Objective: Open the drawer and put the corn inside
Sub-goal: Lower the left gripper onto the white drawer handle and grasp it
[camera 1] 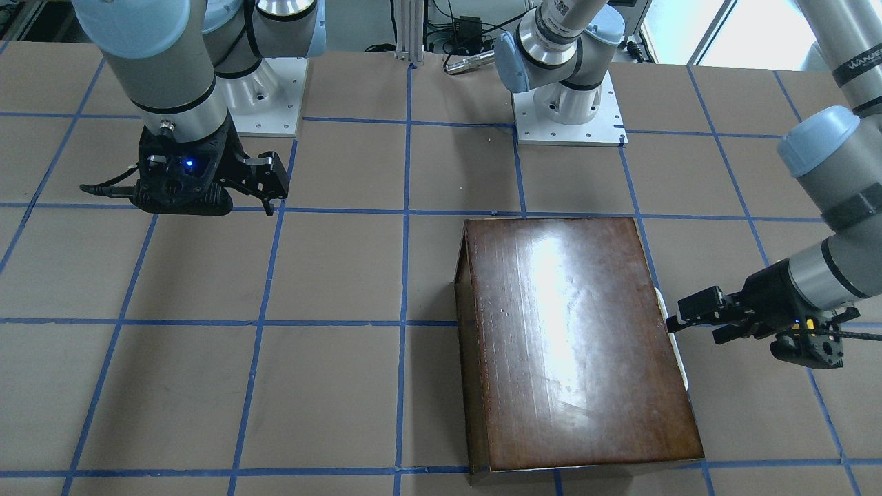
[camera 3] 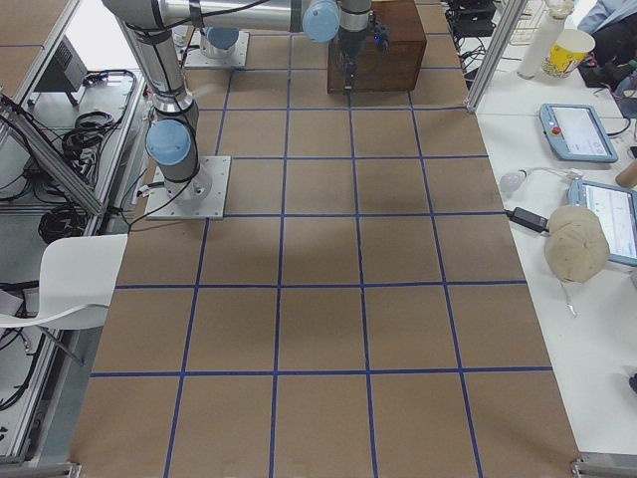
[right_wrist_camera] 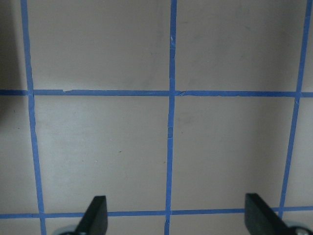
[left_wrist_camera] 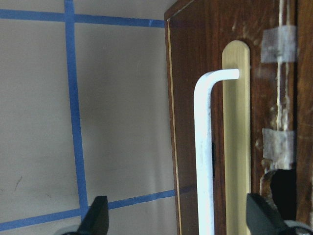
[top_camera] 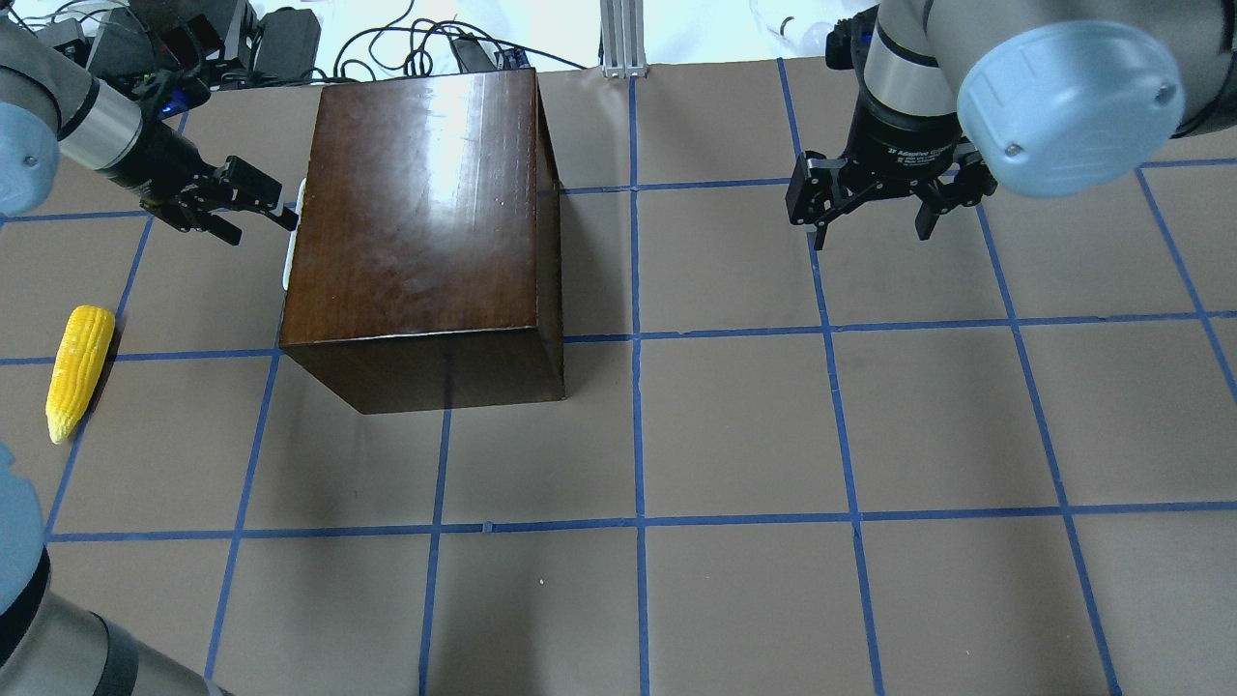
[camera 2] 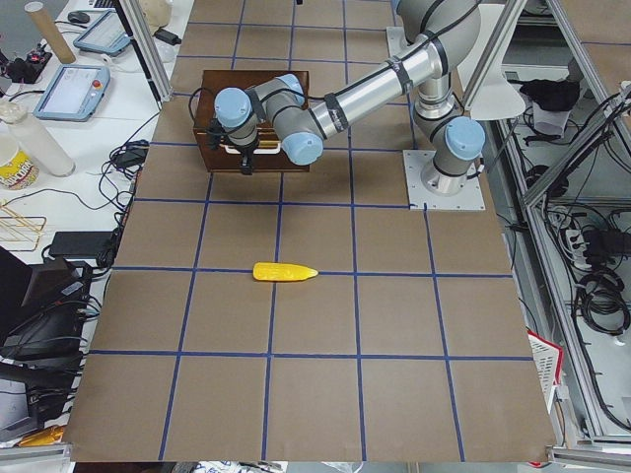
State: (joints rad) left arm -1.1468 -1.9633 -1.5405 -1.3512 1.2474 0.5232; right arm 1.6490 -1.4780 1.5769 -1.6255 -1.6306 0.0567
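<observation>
Nearest the robot's side, on its left, the corn (top_camera: pixel 79 372) lies flat on the bench (top_camera: pixel 734 435), its pointed end toward the robot. It is well apart from both arms and touched by neither. Farther out stands the glossy dark-brown box (top_camera: pixel 425 203), with the drawer (left_wrist_camera: pixel 188 122) shut into the face that looks toward the robot's left. The drawer's whitish handle (left_wrist_camera: pixel 204 156) stands just off that worn front. The left gripper (top_camera: pixel 263 227) is level with the handle, its fingers (left_wrist_camera: pixel 98 218) spread wide. In the wrist view the handle lies between them, and neither pad visibly touches it. Across the bench, the right gripper (top_camera: pixel 870 227) hangs above bare brown surface crossed by blue tape (right_wrist_camera: pixel 170 122), its fingers (right_wrist_camera: pixel 97 215) also wide apart and holding nothing.
</observation>
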